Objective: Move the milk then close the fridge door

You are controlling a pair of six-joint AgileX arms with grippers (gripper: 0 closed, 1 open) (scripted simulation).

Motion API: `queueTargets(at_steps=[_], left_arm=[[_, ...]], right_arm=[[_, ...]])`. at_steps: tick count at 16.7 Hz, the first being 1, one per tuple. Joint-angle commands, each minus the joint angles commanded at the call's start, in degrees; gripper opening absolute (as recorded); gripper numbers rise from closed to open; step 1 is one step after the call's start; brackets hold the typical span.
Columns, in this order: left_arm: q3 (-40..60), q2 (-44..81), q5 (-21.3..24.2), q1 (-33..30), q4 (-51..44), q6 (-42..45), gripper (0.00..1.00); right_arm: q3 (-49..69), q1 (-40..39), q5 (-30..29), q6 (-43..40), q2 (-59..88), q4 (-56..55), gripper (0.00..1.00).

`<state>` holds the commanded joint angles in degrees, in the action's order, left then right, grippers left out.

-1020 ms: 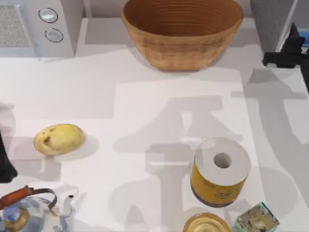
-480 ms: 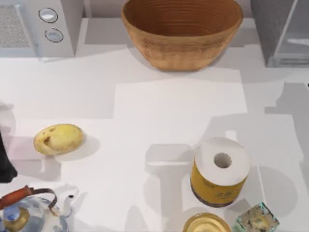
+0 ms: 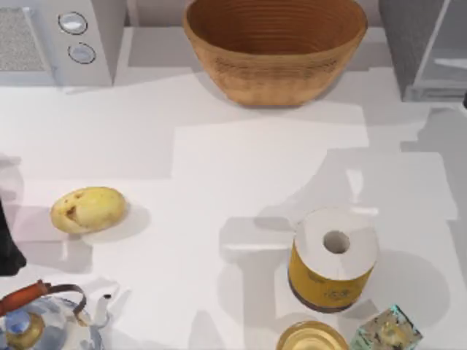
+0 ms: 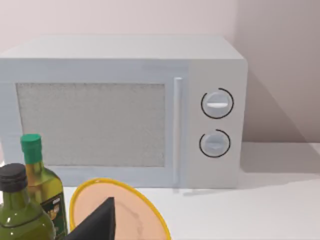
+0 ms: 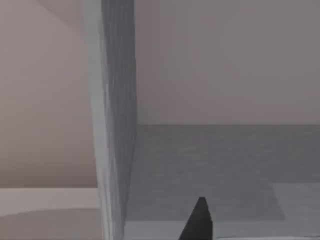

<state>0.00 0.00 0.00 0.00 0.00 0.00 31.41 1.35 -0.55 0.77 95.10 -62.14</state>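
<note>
The right pincer (image 5: 198, 224) hangs beside the fridge (image 3: 406, 35) at the worktop's (image 3: 241, 168) far right corner; I cannot tell its grip, nor where the milk is. Door-closing seems in hand: next, press the fridge door (image 3: 446, 57) shut. The left arm (image 3: 7, 251) idles at the left edge.

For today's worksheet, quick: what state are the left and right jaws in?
Left gripper: cannot be told.
Right gripper: cannot be told.

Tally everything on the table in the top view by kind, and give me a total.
Appliances: 2 (microwave, fridge)
Baskets: 1 (wicker basket)
Potatoes: 1 (potato)
Paper rolls: 1 (paper roll)
Teapots: 1 (teapot)
Items cut off at the near edge, kind unclear: 2 (amber round item, teal patterned block)
Total: 8
</note>
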Motion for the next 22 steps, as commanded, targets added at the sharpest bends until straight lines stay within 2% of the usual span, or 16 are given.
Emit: queueTargets(at_steps=[15, 22], left_arm=[[0.0, 0.0, 0.0, 0.0, 0.0, 0.0, 1.0], [0.0, 0.0, 0.0, 0.0, 0.0, 0.0, 1.0]], right_arm=[[37.4, 8.2, 7.1, -0.4, 31.1, 8.7, 0.0], [40.9, 9.1, 8.4, -0.8, 34.3, 10.8, 0.0]])
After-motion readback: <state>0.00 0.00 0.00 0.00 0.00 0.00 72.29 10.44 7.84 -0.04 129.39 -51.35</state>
